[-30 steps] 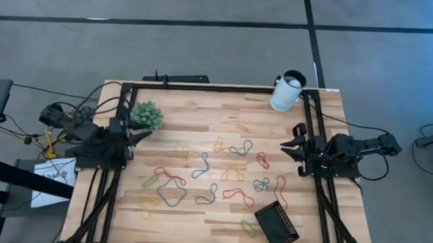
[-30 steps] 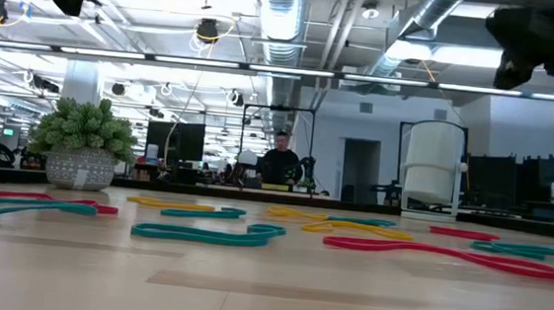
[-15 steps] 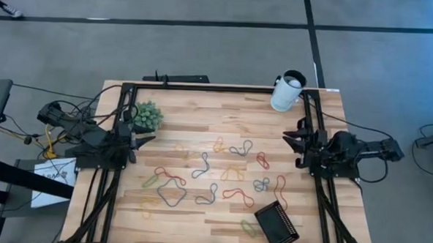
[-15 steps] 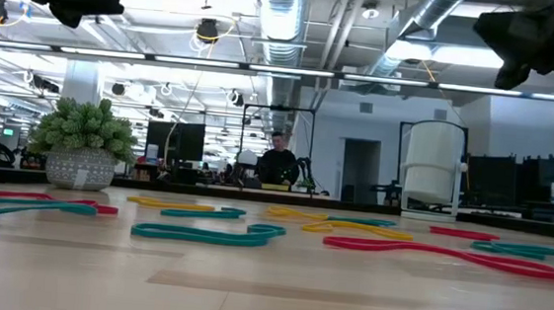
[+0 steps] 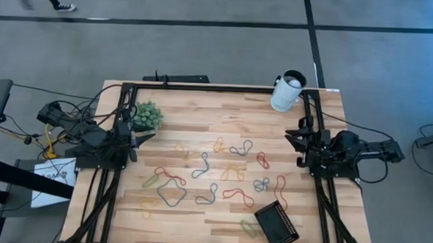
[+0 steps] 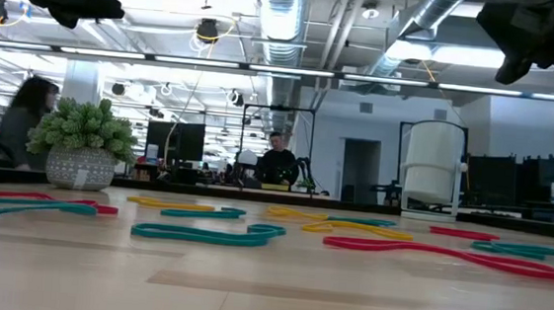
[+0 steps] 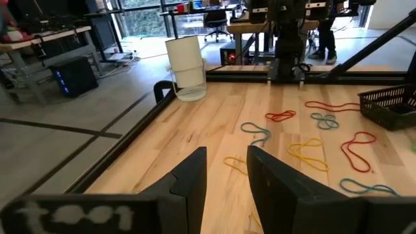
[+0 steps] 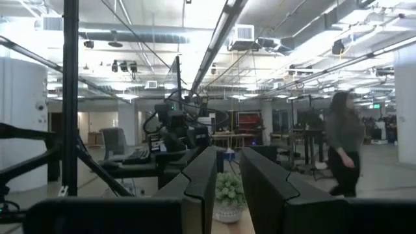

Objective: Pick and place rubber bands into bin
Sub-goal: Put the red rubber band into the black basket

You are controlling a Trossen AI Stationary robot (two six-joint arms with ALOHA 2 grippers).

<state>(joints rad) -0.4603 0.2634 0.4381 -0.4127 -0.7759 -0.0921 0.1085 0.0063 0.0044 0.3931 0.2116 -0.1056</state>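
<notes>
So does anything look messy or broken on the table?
Nothing looks broken. The rubber bands lie scattered loose over the middle of the table, none of them in the bin, which sits askew near the front edge. The white cup and small plant stand upright.

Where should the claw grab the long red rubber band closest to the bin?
Pinch one thin strand of the red rubber band from straight above. It lies flat as a long loop on the table beside the bin, and its upper end looks clear of other bands.
</notes>
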